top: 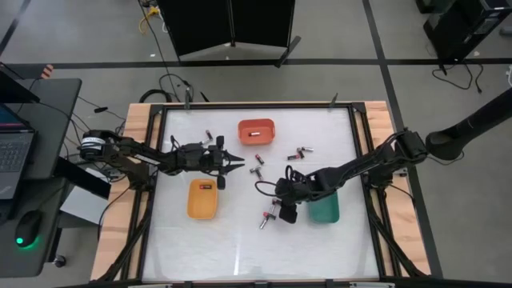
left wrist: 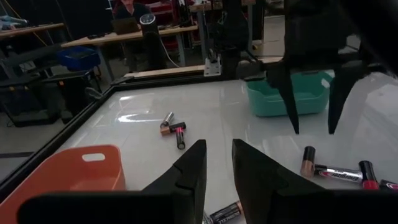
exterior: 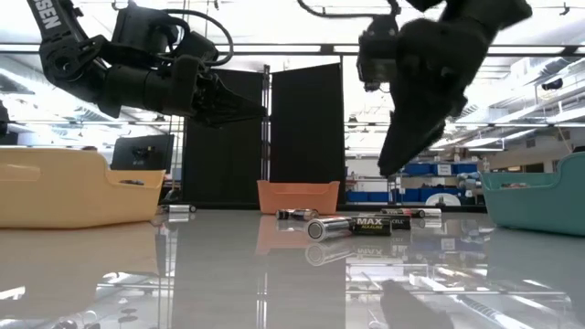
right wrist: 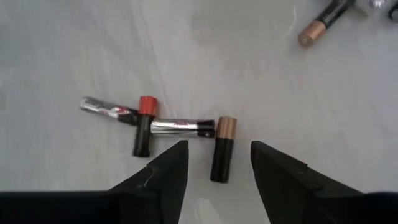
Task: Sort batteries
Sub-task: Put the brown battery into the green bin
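Just below the centre of the high view, the right gripper (top: pixel 282 198) hangs with its fingers spread apart above a small cluster of batteries (right wrist: pixel 180 130): tiny cylinders, dark and silvery, one with a red band, one with a copper-coloured end. They lie touching each other on the glossy white table (top: pixel 240 248), the copper-ended one directly between the open fingers in the right wrist view. Other batteries lie scattered: three right of centre, one (top: pixel 267 218) lower down, a few near the upper left of the surface.

Left of centre, the left gripper (top: pixel 238 166) hovers with its fingers narrowly parted, holding nothing, just above the yellow rounded plastic tray (top: pixel 202 198). An orange rounded plastic tray (top: pixel 256 130) sits toward the top edge, and a green rounded plastic tray (top: pixel 324 210) lies just beside the right arm. A dark frame borders the table; the strip of the surface along the bottom edge is bare.
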